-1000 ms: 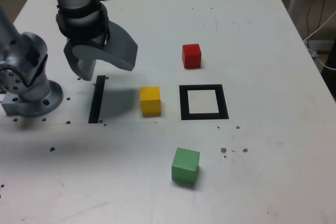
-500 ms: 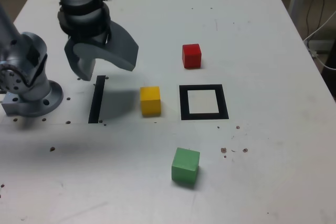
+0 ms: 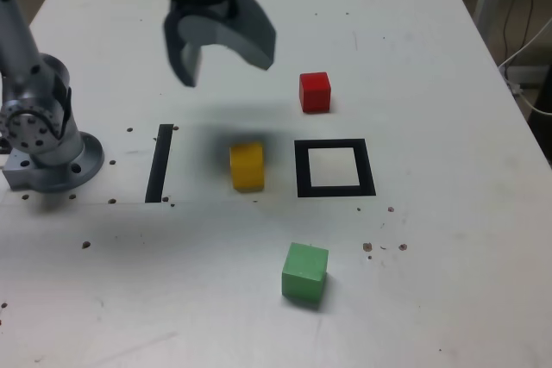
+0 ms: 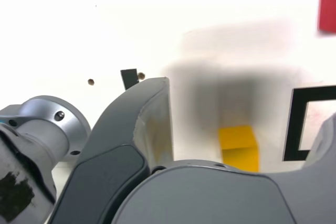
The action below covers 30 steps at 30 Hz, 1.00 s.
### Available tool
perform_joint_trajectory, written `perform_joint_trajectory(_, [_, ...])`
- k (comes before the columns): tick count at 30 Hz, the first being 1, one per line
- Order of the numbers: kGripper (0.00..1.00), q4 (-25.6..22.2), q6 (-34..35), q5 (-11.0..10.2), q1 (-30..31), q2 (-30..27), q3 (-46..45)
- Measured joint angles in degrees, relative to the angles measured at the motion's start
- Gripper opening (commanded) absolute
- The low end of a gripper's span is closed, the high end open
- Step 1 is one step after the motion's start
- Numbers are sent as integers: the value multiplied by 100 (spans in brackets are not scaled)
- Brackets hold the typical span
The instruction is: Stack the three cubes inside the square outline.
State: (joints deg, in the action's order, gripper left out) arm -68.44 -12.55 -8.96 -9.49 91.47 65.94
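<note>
Currently the gripper (image 3: 220,53) is raised above the white table (image 3: 431,58) with its jaws spread wide and nothing between them. No cube is stacked. The yellow cube (image 3: 247,165) sits just beside the square outline (image 3: 335,167), on the exterior view's left. The red cube (image 3: 315,91) lies beyond the outline, the green cube (image 3: 304,272) nearer the camera.

Robotics lab: bolted arm base (image 3: 47,148) on white, taped worktable (image 3: 431,66)
</note>
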Motion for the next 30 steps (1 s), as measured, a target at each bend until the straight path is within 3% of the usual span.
perform_joint_trajectory(12, [93, -272, 155, 62, -209, 1201, 1644])
perform_joint_trajectory(30, [87, 395, 162, 0, -694, 2406, 1760])
